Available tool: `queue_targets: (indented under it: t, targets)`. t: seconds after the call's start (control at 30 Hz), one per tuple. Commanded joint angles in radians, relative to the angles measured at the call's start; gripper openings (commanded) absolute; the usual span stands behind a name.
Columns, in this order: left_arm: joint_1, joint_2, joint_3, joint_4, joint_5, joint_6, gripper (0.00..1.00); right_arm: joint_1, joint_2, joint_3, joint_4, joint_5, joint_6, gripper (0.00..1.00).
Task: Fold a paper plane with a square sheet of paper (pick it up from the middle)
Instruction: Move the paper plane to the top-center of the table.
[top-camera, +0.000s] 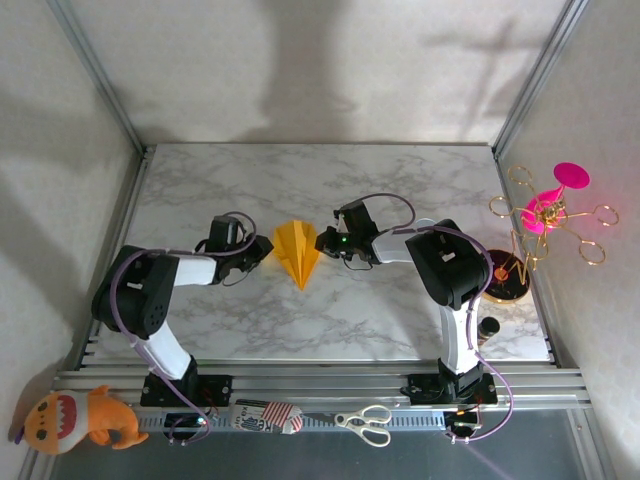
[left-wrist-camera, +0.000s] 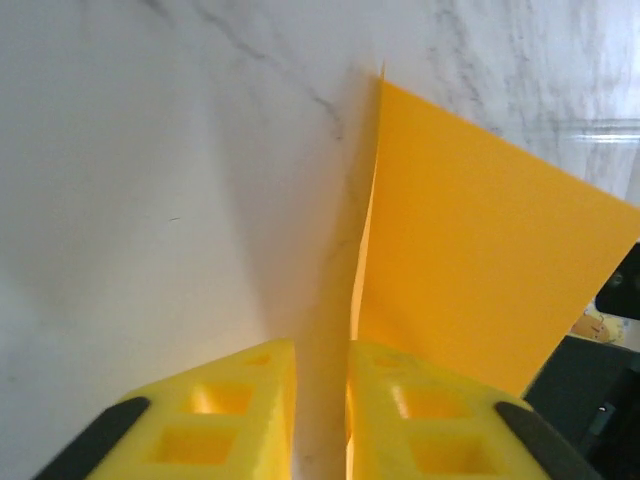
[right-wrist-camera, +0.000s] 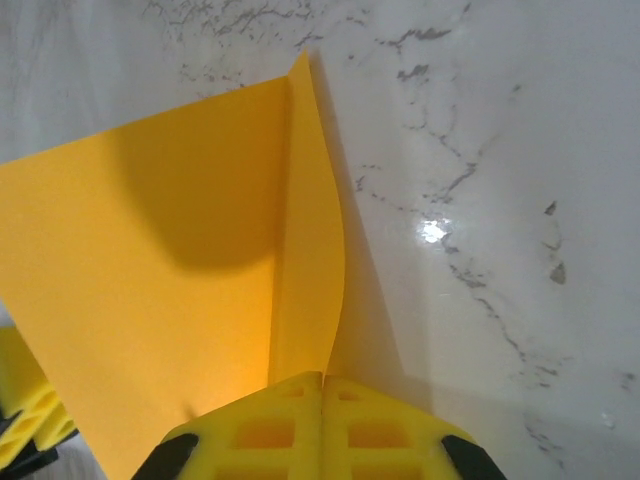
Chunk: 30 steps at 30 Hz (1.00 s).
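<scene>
Standing at the rig, I noted a white marble-patterned table (top-camera: 400, 190) enclosed by pale walls and an aluminium frame. Two arms were bolted at its near edge. The left arm (top-camera: 150, 295) reached in from the left and the right arm (top-camera: 450, 265) from the right, both converging on the middle of the table.

A pink and gold wire ornament (top-camera: 550, 212) stood off the table's right edge. An orange plush toy (top-camera: 80, 420) lay at the left end of the front rail, and a pair of scissors (top-camera: 365, 423) lay near the rail's middle.

Between the two arms lay the paper plane (top-camera: 297, 252), an orange-yellow folded dart. Its point faced the near edge and its wide end faced the far wall.

The left gripper (top-camera: 262, 250) sat just beside the plane's left side. Its wrist camera showed its yellow fingers (left-wrist-camera: 240, 420) parted by a narrow gap, with an upright flap of the paper running into that gap. The jaws were released, not clenched.

The right gripper (top-camera: 325, 242) met the plane's right side. Its wrist camera showed its fingers (right-wrist-camera: 270, 435) pressed together on the raised edge of a flap, so it was grasping the plane.
</scene>
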Motion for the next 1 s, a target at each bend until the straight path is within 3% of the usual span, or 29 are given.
queue_targets:
  t: [0.0, 0.3, 0.7, 0.97]
  targets:
    - [-0.012, -0.065, 0.042, -0.108, -0.015, 0.060, 0.25, 0.012, 0.012, 0.039, -0.045, -0.025, -0.034, 0.05]
    - [-0.094, -0.156, 0.045, -0.194, -0.035, 0.071, 0.31, 0.017, 0.010, 0.058, -0.069, -0.020, -0.043, 0.06]
    - [-0.162, -0.039, 0.112, -0.222, -0.082, 0.102, 0.36, 0.017, 0.020, 0.059, -0.070, -0.020, -0.041, 0.06]
    - [-0.178, 0.005, 0.138, -0.218, -0.041, 0.114, 0.26, 0.017, 0.023, 0.061, -0.069, -0.020, -0.042, 0.06]
